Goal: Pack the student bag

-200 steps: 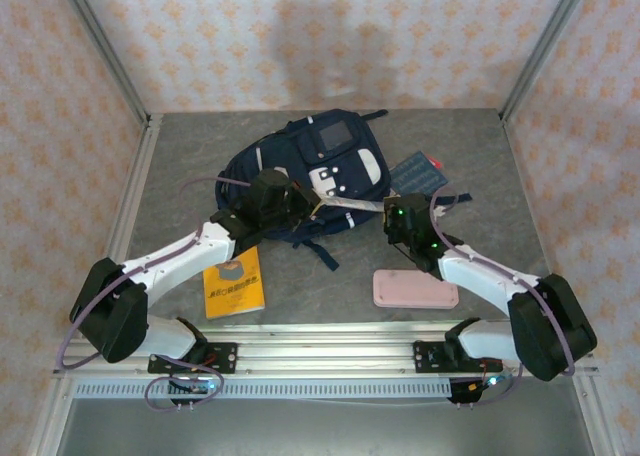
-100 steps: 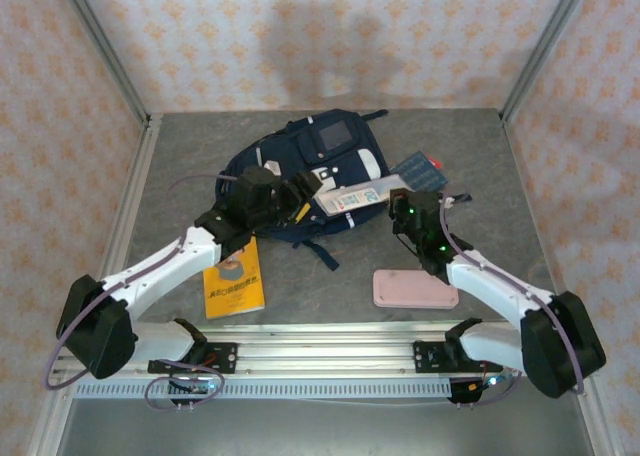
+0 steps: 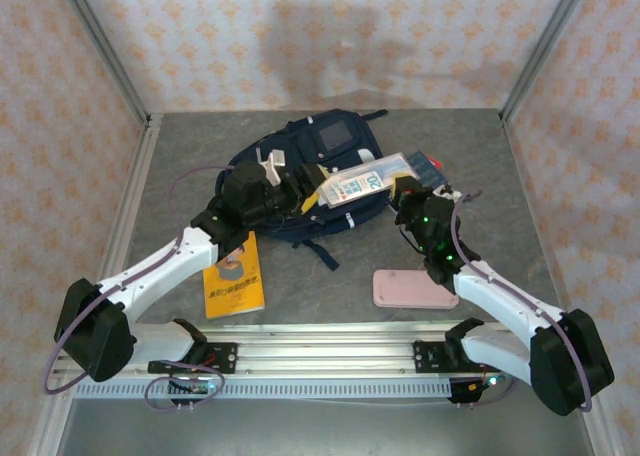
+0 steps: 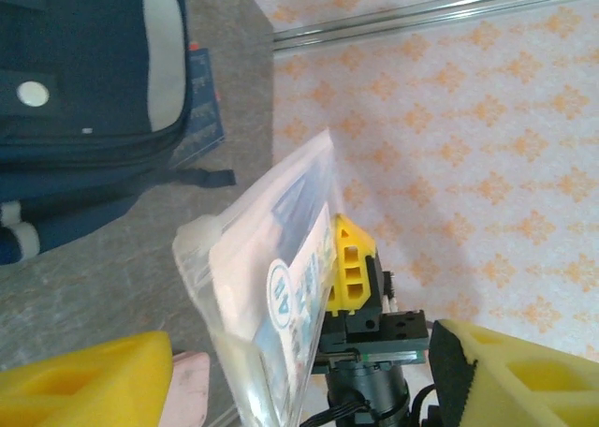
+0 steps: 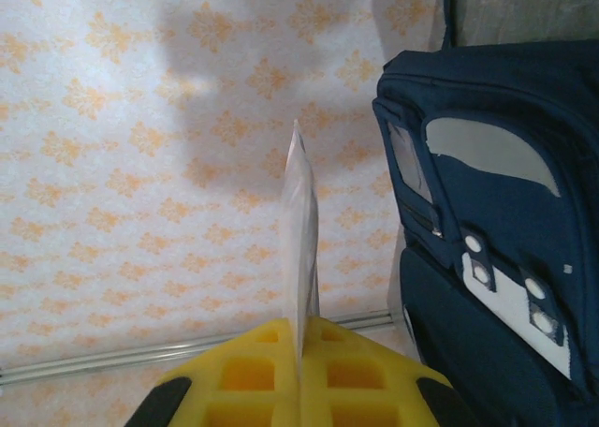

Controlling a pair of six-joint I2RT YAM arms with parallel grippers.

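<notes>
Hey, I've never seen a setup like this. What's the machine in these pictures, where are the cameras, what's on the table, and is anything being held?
These are two robot arms bolted at the near edge of a table, each ending in a two-finger gripper with yellow pads. The wide picture looks down from above and behind them. The other two come from a small camera on each wrist.

On the table lie a navy student bag, a yellow book, a pink case and a dark blue flat item beside the bag.

The right gripper is shut on a clear plastic packet with blue print, lifted off the table near the bag. The left gripper is at the packet's other end with its jaws open, so it isn't gripping.
</notes>
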